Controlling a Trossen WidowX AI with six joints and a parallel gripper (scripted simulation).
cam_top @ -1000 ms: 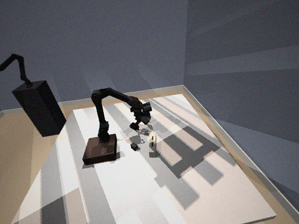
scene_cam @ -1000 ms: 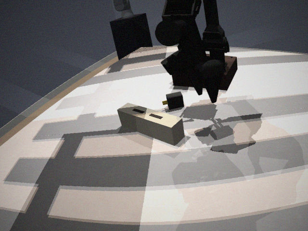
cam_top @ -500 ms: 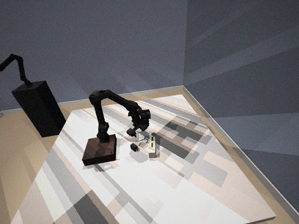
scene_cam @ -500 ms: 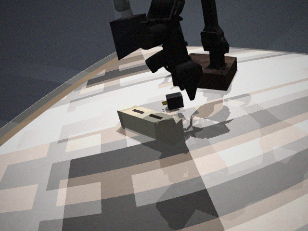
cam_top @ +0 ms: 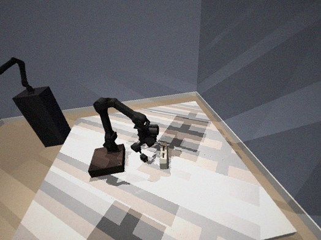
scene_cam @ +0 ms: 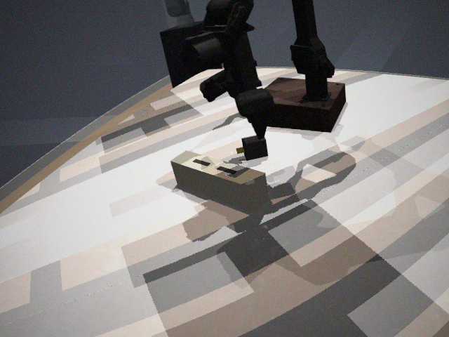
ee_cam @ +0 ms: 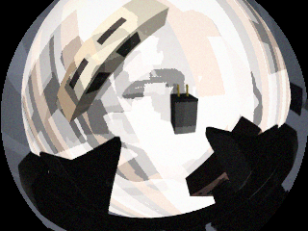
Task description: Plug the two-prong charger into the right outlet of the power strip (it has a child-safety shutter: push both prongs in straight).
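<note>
The black two-prong charger lies on its side on the table, its brass prongs pointing toward the power strip. The beige power strip lies flat just beside it, with two dark outlets on its top face. My gripper is open wide and empty. It hangs low over the charger, and in the exterior view one fingertip reaches down to the charger's top. In the wrist view the charger sits between the fingers, closer to the right one.
The arm's dark brown base block stands just behind the charger. A tall dark pedestal carrying a second arm stands off the table at the back left. The table's edges lie far from the work spot.
</note>
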